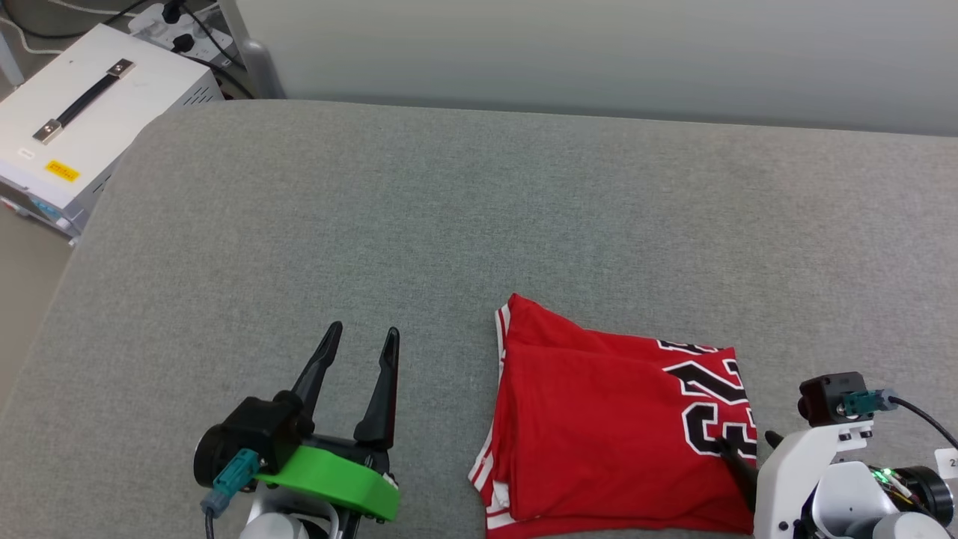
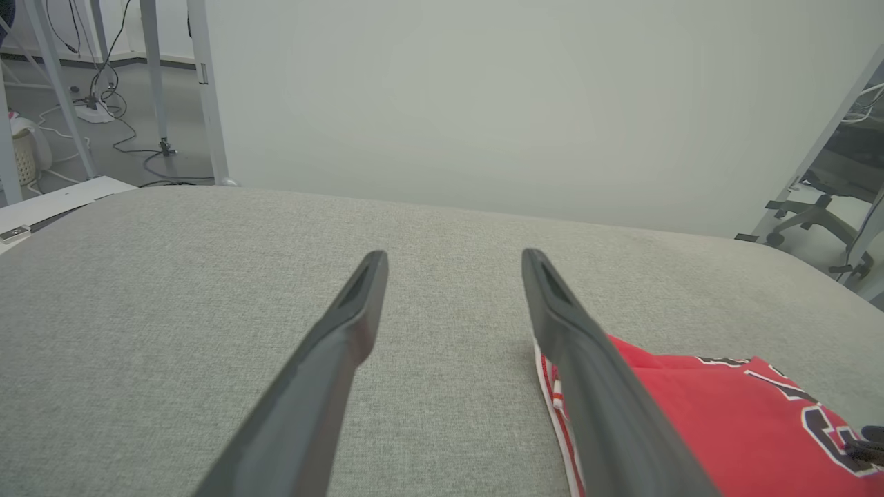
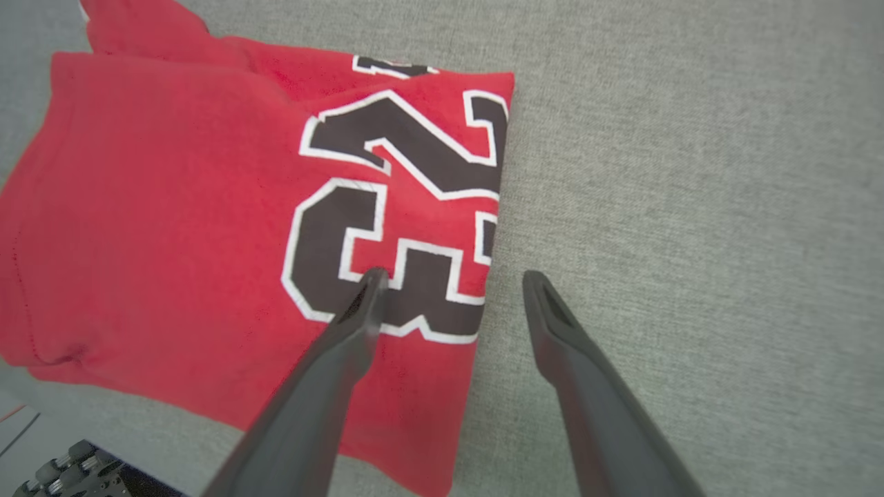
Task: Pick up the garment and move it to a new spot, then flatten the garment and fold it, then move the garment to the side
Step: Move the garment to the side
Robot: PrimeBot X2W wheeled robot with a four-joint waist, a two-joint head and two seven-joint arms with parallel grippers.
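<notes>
The garment (image 1: 599,419) lies folded into a red rectangle on the grey table (image 1: 449,209), near the front right, with the black number 23 at its right end. My left gripper (image 1: 363,333) is open and empty, a short way to the garment's left. In the left wrist view, the left gripper (image 2: 454,257) points across bare table, with the garment (image 2: 725,414) at the lower right. My right gripper (image 3: 456,278) is open and straddles the right edge of the garment (image 3: 173,207). One finger is over the number and the other is over the table. In the head view, the right gripper (image 1: 748,449) is partly hidden behind its wrist.
A white box with a black handle (image 1: 90,112) and a power strip (image 1: 179,30) sit on the floor beyond the table's rounded far-left corner. A pale wall (image 1: 599,52) stands behind the table. Metal table legs (image 2: 207,90) and an office chair (image 2: 815,214) show in the background.
</notes>
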